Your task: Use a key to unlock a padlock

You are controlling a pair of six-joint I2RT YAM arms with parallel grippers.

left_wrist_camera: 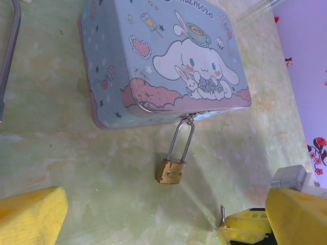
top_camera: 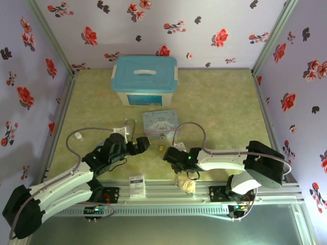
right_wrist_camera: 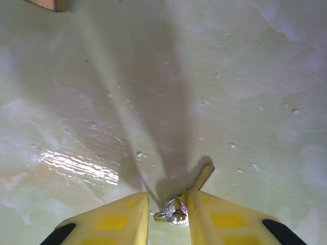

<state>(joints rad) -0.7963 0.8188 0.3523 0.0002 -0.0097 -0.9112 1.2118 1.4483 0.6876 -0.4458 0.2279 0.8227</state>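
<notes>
My right end effector is part open around the small thin metal key on the pale green surface. The tiny brass padlock is hooked to the blue cartoon tin at its clasp, and my left end effector sits released nearby.

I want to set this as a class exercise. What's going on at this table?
The right gripper is part open around the key, its blade sticking out and short of the padlock. The padlock lies on the table, its shackle looped through the cartoon tin's clasp. The left gripper hovers open nearby, holding nothing. The key is not yet in the lock.
</notes>
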